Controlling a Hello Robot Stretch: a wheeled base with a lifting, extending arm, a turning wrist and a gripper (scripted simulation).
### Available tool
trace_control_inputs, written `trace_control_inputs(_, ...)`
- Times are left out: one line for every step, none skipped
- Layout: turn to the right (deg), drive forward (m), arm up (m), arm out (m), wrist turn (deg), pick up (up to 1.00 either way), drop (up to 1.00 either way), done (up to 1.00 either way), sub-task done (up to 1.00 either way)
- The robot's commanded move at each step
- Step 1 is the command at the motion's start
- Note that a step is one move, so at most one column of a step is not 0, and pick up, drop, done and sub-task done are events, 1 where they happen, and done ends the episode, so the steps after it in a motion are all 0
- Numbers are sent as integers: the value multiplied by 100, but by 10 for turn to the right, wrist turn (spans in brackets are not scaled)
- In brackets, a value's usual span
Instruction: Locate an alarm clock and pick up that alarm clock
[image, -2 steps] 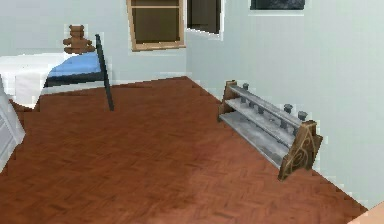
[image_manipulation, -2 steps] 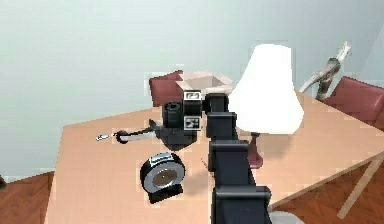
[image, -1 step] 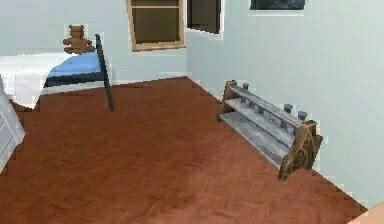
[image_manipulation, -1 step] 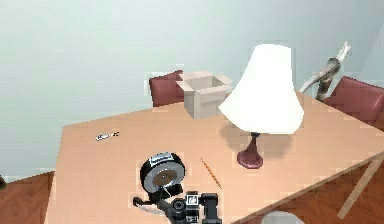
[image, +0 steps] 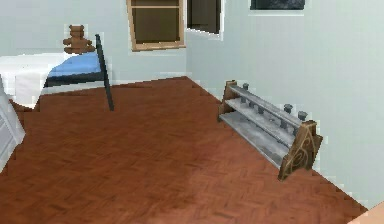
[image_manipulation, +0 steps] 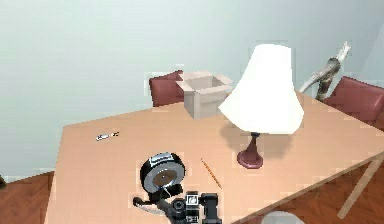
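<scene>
Arm side view: the alarm clock (image_manipulation: 163, 175), a round dark disc with a pale rim, is standing upright on the near part of the wooden table (image_manipulation: 90, 160), its face turning toward the camera. The gripper (image_manipulation: 152, 203) is sitting directly below it in the picture, at the table's near edge, so the clock is lying just beyond the fingers, farther out along the reach. Because the clock is resting on the tabletop right behind the gripper, it cannot be told whether the gripper is holding anything. A pencil (image_manipulation: 210, 172) and a lamp (image_manipulation: 262, 95) are standing to the clock's right, and a box (image_manipulation: 207, 95) farther back. Forward view: the room ahead is offering a bed (image: 70, 68) with a teddy bear (image: 77, 40) and a low rack (image: 268, 125) along the wall.
</scene>
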Motion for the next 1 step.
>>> trace_control_inputs(0,0,10,0,0,0,0,0,0)
